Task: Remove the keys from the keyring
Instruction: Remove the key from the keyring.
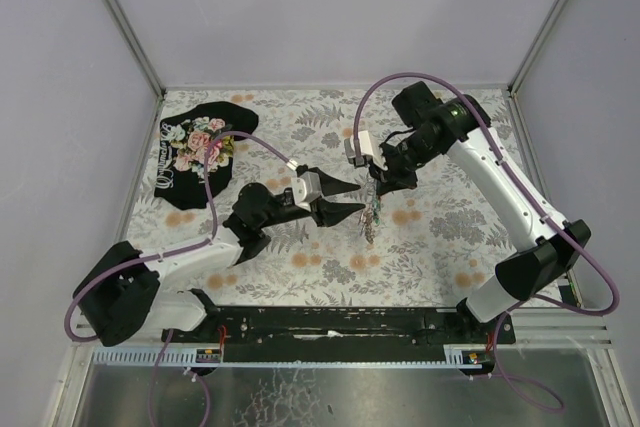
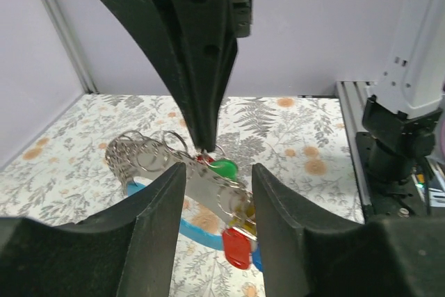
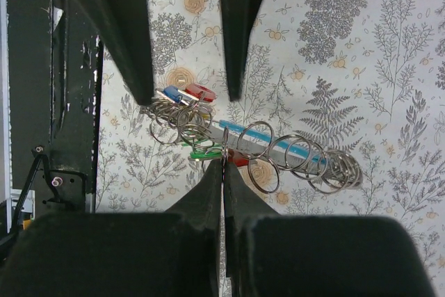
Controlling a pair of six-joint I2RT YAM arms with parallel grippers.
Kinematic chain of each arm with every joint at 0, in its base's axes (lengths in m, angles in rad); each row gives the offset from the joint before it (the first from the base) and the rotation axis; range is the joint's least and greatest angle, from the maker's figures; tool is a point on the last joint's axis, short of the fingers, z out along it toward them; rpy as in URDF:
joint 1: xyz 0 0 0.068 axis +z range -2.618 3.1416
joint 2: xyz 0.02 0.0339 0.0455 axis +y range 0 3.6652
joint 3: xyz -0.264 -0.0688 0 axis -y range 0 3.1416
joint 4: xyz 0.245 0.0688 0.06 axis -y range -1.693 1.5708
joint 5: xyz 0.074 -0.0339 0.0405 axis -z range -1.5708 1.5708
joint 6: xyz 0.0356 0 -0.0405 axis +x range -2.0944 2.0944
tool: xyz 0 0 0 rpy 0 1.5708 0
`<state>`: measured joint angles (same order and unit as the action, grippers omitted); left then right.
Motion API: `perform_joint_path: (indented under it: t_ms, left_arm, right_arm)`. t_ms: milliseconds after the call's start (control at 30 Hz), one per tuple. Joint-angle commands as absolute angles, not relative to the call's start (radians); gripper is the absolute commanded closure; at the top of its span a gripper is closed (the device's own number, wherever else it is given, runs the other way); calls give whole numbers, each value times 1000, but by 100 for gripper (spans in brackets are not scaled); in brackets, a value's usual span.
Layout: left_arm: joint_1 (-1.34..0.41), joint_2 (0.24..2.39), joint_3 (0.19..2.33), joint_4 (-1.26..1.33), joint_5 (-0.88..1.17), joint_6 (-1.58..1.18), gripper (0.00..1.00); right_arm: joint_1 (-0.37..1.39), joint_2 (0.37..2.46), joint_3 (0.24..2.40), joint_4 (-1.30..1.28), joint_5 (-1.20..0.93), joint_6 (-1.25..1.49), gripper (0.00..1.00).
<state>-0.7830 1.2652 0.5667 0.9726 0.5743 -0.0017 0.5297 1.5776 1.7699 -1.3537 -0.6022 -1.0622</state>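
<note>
1. Slippage is the main risk: the right claw (image 3: 224, 169) is clenched on one thin loop of the keyring (image 3: 338, 170), and the whole bunch hangs from that pinch above the middle of the counter (image 1: 450, 237); a sideways tug could pull the wire free and drop everything
2. Left claw (image 1: 360, 198) is released, its fingers spread on either side of the keys (image 2: 233, 206); closing where it is, it may catch several keys and linked rings together rather than a single key, so nothing would slide off
3. Tangling looks likely too: the red, green and blue heads bunch close against the rings, and a pull on one could twist the rest or swing the blue fob (image 2: 195, 229) into the fingers
4. Collision between the two claws is possible, since their tips sit just beside each other
5. Hard to make out: which ring each key sits on, where a ring's split lies, and whether the lowest end of the bunch touches the counter; from above the bunch is a small blur, and the left wrist view hides part of it behind its own fingers
</note>
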Motion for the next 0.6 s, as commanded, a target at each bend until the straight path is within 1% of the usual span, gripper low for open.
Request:
perform_joint_path:
  t_ms: [0,267,367,567]
  left_arm:
    - [-784,1307,635,971,542,64,59]
    - [-785,1363,652,995,560,40,66]
    - [-785,1375,655,1019,567,19,70]
    - [-788,1391,657,1040,568,1,73]
  right_arm:
    - [551,1571,1797,-1361,-601,-1069,100]
    - [561,1574,1796,-1354,-613,-1065,100]
    - [563,1577,1795,-1349,-618,-1063,100]
    - [566,1578,1793,-1350,-621,-1061,100]
